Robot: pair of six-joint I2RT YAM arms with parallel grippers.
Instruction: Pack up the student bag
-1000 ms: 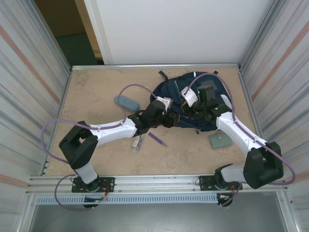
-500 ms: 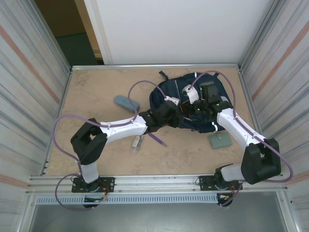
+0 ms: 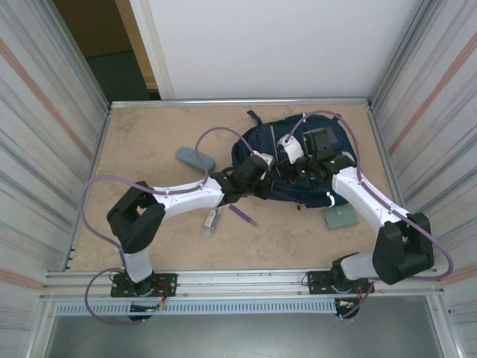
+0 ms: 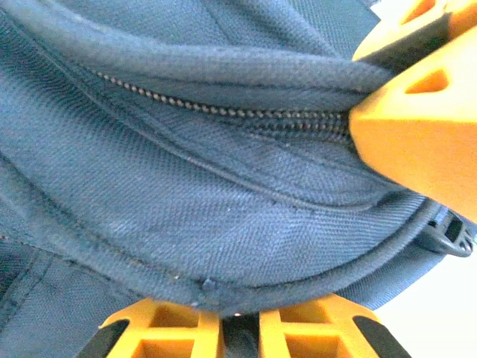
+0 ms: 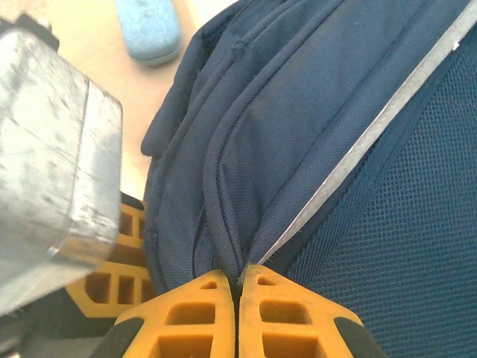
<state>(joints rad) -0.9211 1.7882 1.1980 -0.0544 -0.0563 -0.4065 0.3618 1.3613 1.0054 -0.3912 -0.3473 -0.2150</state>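
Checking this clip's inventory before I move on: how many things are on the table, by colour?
Navy fabric backpack: 1
Blue-grey oval case: 1
Purple pen: 1
Grey-green flat pad: 1
Small whitish item: 1
Total: 5

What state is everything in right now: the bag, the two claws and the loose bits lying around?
student bag: lying on the table, zip open where visible
left gripper: shut on a bag fold
right gripper: shut on a bag seam
blue case: loose on the table, not packed
purple pen: loose on the table, not packed
grey-green block: loose, not packed
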